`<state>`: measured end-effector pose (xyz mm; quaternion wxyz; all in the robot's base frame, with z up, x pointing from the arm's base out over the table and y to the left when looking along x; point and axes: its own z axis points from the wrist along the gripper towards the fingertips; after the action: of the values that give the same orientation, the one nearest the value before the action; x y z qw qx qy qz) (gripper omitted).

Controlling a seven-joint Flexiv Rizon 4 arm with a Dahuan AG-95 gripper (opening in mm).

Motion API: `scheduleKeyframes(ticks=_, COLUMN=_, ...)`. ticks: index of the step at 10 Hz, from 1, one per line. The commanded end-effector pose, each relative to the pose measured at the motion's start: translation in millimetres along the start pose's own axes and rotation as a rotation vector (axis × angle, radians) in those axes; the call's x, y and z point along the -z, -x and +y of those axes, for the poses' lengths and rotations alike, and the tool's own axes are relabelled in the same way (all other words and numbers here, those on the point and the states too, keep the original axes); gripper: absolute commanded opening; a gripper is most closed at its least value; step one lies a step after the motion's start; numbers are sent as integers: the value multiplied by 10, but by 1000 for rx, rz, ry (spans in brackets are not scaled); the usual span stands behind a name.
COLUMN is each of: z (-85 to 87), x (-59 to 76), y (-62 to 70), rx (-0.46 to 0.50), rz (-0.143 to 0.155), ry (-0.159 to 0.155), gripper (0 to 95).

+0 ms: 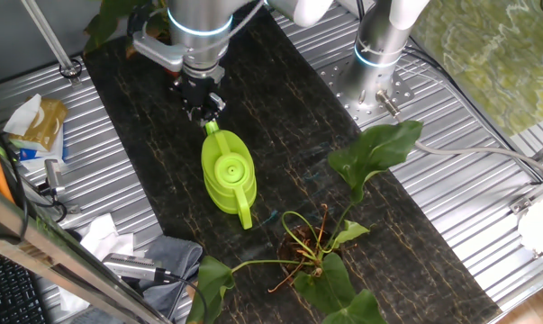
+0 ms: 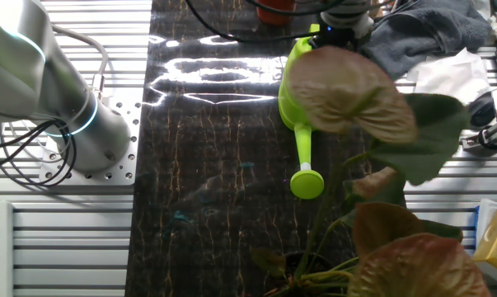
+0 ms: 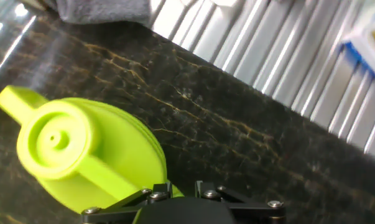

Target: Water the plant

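1. Plant (image 1: 107, 22) sat at the end of the bench's dark strip, behind the arm in one fixed view. I could see only a few green leaves there. From the other fixed view, its orange-red pot (image 2: 274, 9) just showed at that same end.
2. I judged the step in hand to be taking up the watering can (image 1: 228, 171), so no watering had started. The can stood upright near the middle of the strip, with its spout pointing away from the plant.
3. The gripper (image 1: 204, 109) hung right at the can's handle end. In the hand view the handle ran in under the fingers. I could not tell how far apart they stood, or whether they had hold of the handle.
4. Next, I reckoned, came a firm pinch on the handle and a level lift. Then I would need to swing the can round toward the pot and tilt it so the spout came over the soil.
5. The can looked like smooth lime-green plastic, with a round body, a flat disc lid and a thin strap handle. The strip was dark, glossy and veined like stone, and the bench beside it was ribbed metal.
6. A potted plant (image 1: 321, 261) with reddish-brown stems stood at the strip's opposite end, and a soft grey cloth (image 1: 167, 256) lay near that end at the strip's edge.
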<state>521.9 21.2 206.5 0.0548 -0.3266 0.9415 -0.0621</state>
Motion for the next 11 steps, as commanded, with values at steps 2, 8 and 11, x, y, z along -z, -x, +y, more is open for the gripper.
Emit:
scheduleKeyframes(ticks=2, z=66, x=-43, y=78, rx=72, rz=-64, ry=-28, gripper=190)
scheduleKeyframes(ticks=8, z=165, x=66, y=113, rx=20, rz=-7, ry=30, gripper=190)
scheduleKeyframes(ticks=11, z=184, x=80, y=115, rx=38, rz=1, ry=61, gripper=190)
